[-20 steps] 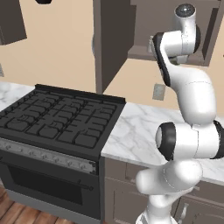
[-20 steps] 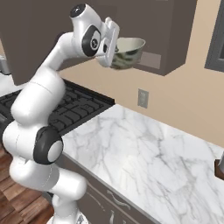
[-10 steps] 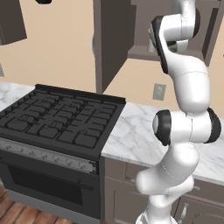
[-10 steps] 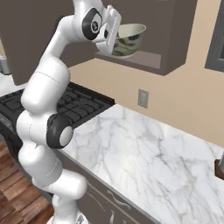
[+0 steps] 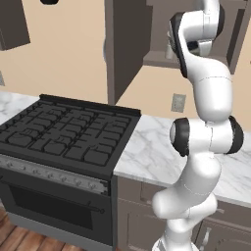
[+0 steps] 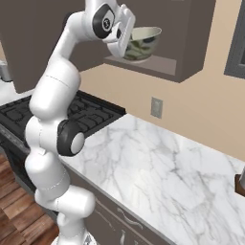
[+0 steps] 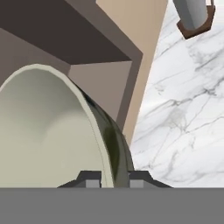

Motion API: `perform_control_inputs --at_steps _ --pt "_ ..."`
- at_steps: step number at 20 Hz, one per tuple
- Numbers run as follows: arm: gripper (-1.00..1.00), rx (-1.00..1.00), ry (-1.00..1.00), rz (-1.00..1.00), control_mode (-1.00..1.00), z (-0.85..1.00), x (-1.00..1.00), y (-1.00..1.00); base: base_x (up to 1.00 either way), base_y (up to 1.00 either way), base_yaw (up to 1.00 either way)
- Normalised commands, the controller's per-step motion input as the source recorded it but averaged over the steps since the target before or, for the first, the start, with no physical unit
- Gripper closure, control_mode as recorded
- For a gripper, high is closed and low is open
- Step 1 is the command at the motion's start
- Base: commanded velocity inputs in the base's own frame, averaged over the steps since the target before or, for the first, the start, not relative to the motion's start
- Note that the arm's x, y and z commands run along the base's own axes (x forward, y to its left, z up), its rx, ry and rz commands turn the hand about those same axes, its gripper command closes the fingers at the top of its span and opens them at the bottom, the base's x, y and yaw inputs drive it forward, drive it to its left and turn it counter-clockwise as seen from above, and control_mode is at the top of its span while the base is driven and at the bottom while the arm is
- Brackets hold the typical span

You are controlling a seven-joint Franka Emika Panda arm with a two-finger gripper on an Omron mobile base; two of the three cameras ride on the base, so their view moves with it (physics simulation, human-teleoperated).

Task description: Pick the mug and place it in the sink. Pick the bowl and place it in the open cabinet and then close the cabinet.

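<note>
The pale cream-green bowl (image 6: 142,42) is held upright in the air, just above the front edge of the open cabinet's (image 6: 162,67) bottom shelf. My gripper (image 6: 127,44) is shut on the bowl's near rim. In the hand view the bowl (image 7: 43,131) fills the left side, and its rim runs down between my fingertips (image 7: 90,180). The cabinet's (image 7: 65,30) inside lies behind it. From the left base view my arm hides the bowl, in front of the cabinet (image 5: 158,59) with its door (image 5: 126,44) swung open. The mug and the sink are out of view.
A black gas stove (image 5: 63,137) stands left of the marble counter (image 6: 158,162). A wall outlet (image 6: 156,107) sits below the cabinet. A grey object in a brown holder (image 7: 194,15) rests on the counter at the far right (image 6: 239,182).
The arm has stretched upward and lifted the bowl slightly, from in front of the shelf edge to just above the shelf. The grip on the rim is unchanged.
</note>
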Motion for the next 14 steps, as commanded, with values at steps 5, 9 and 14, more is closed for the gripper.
perform_control_inputs --at_steps 5,9,14 --pt "1.0 0.0 0.0 0.0 -1.0 -0.36 0.29 -0.09 0.0 0.0 0.0" --pt "1.0 0.0 -0.07 0.0 -1.0 -0.32 0.27 -0.1 0.0 0.0 0.0" --pt "1.0 0.0 -0.07 0.0 -1.0 -0.21 0.3 -0.16 0.0 0.0 0.0"
